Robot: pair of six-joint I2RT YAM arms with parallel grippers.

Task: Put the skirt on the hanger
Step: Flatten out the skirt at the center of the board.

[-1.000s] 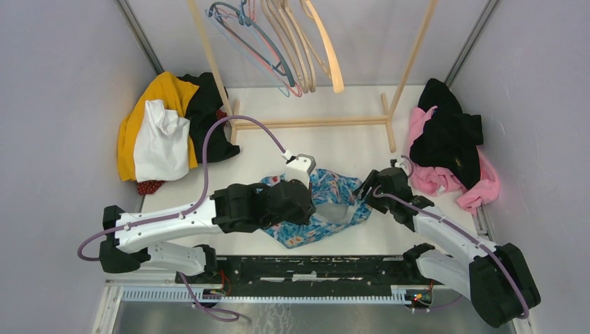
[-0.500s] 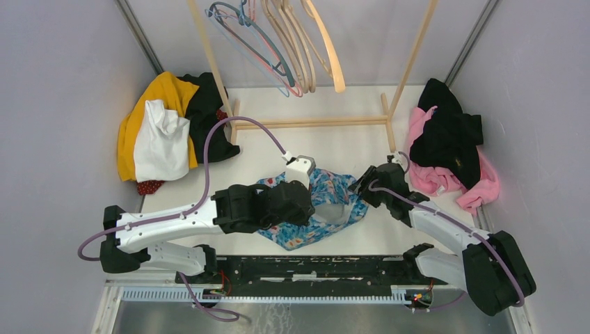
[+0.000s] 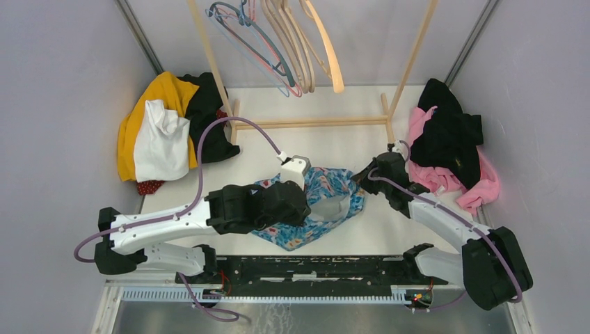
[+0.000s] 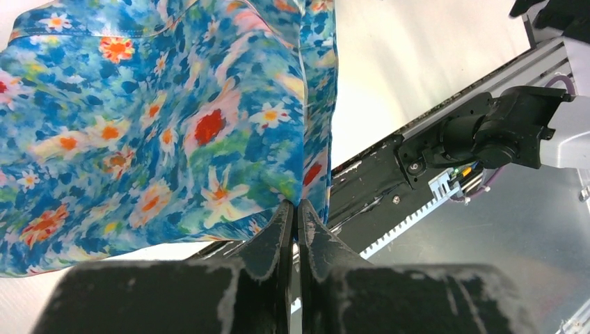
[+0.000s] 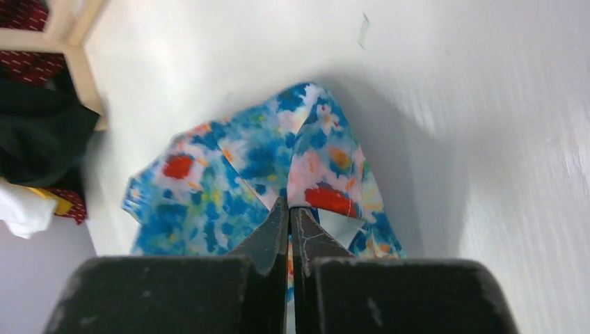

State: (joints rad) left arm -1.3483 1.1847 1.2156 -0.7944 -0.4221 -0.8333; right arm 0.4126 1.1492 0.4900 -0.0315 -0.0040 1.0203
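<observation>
Skirt (image 3: 327, 205) (blue floral) is bunched, partly lifted off tabletop (image 3: 334, 142), centre, between the 2 arms. Not on a hanger yet.

L end effector (image 4: 293, 209): fingers pressed together, pinching the skirt's edge at the near side; cloth fans away from the tips.

R end effector (image 5: 289, 209): also pressed together, pinching a fold on the skirt's right side. Cloth tents up toward the tips, so it looks caught, not just touched.

Why 2 grips: prob. 1 pinch per side so the garment can be lifted and pulled open instead of hanging as a lump. Which part is the waistband: can't tell from these views.

Hangers (image 3: 299, 49) hang on wooden rack (image 3: 313, 122) at the far side, well apart from the skirt; none taken down. Other clothes sit in 2 piles, left (image 3: 163, 129) and right (image 3: 452, 149), both clear of the skirt, so low snag risk.

Stage est.: early, L side already lifted. Risk: thin cloth, shallow pinch, may slip on lift.
</observation>
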